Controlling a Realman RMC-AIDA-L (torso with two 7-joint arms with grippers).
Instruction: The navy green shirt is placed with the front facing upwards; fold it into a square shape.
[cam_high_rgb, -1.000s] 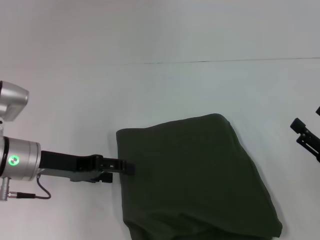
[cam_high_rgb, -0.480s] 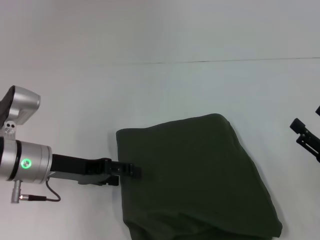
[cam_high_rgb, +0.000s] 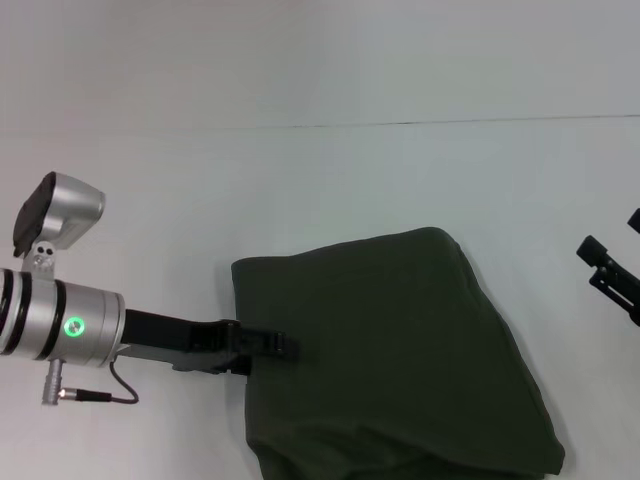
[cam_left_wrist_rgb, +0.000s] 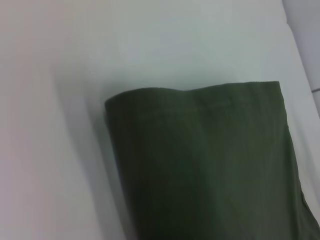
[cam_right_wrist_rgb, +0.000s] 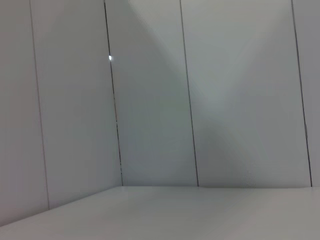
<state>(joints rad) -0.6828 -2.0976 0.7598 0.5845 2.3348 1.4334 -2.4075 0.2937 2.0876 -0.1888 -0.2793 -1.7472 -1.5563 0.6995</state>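
Now the left gripper (cam_high_rgb: 268, 344) sits low at the left edge of the navy green shirt (cam_high_rgb: 390, 350), tips just over that border — its jaws are apart. That shirt lies as a folded dark block on the white table (cam_high_rgb: 300, 190), near the front edge, stretching away from the tips toward the robot's right. So the left arm is clearly the nearer one — the right gripper (cam_high_rgb: 610, 280) hangs well apart at the right side, its jaws open too.
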